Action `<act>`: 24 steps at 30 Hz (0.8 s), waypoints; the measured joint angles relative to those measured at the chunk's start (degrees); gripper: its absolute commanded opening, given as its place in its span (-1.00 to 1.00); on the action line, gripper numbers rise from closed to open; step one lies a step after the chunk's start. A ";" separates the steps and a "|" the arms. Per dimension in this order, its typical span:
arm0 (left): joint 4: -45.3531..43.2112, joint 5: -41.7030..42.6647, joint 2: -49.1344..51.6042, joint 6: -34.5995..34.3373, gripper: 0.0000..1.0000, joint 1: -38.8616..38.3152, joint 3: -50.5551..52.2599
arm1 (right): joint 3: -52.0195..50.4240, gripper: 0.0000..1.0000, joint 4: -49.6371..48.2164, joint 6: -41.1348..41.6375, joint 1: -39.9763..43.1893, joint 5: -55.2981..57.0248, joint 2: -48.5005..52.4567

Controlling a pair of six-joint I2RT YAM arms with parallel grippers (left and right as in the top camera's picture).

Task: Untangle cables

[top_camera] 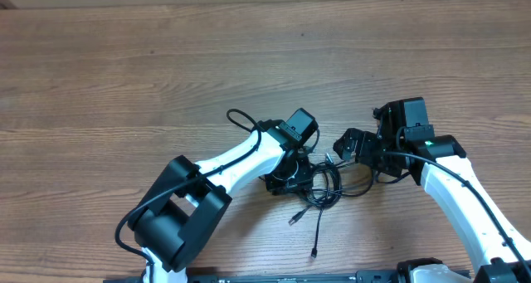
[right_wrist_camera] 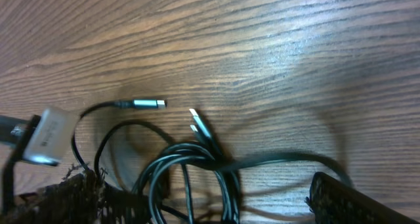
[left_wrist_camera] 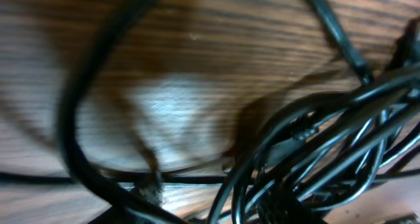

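We see the cables (top_camera: 322, 186) bunched low centre; right tool (right_wrist_camera: 203, 184) released; left tool (top_camera: 287, 178), we cannot tell.

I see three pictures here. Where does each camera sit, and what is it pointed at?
Overhead: above the table, looking straight down; shows both arms, left gripper and right gripper at the cables.
Left wrist: close over the table, on blurred cable loops; no finger clearly shows.
Right wrist: low, looking down at silver-tipped plugs; its fingers frame the bottom corners.
Shared: all three show the same tangle.
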State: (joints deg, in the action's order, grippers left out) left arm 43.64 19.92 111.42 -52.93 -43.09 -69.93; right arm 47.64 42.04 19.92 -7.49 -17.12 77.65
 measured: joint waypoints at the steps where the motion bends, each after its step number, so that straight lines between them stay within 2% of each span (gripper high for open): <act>1: -0.50 0.57 0.55 -0.15 -0.91 -0.37 0.00 | 0.00 1.00 0.00 0.00 0.00 0.00 0.00; 5: -0.09 2.14 2.12 -1.01 -0.92 -1.55 -0.46 | 0.00 1.00 0.04 0.02 0.00 -0.02 0.00; 10: 5.88 -3.52 0.70 0.37 -0.91 3.15 -0.59 | 0.00 1.00 0.02 0.02 0.00 -0.02 0.00; 13: 7.19 -7.17 -8.24 8.94 -0.92 14.84 -0.39 | 0.00 1.00 0.04 0.04 0.00 -0.02 0.00; 16: 7.21 -6.91 -18.67 17.66 -0.91 22.14 -0.39 | 0.00 1.00 0.02 0.00 0.00 -0.04 0.00; 20: 7.45 -5.16 -28.24 29.94 -0.92 24.72 -0.42 | 0.00 0.99 -0.42 0.28 0.00 0.00 0.00; 24: 7.50 -4.68 -31.76 38.12 -0.91 24.72 -0.39 | 0.09 0.99 -3.06 2.47 0.00 -4.57 0.00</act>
State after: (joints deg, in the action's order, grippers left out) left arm 51.13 15.25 79.66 -14.81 -18.37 -70.32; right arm 47.72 38.98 22.39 -7.49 -21.69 77.65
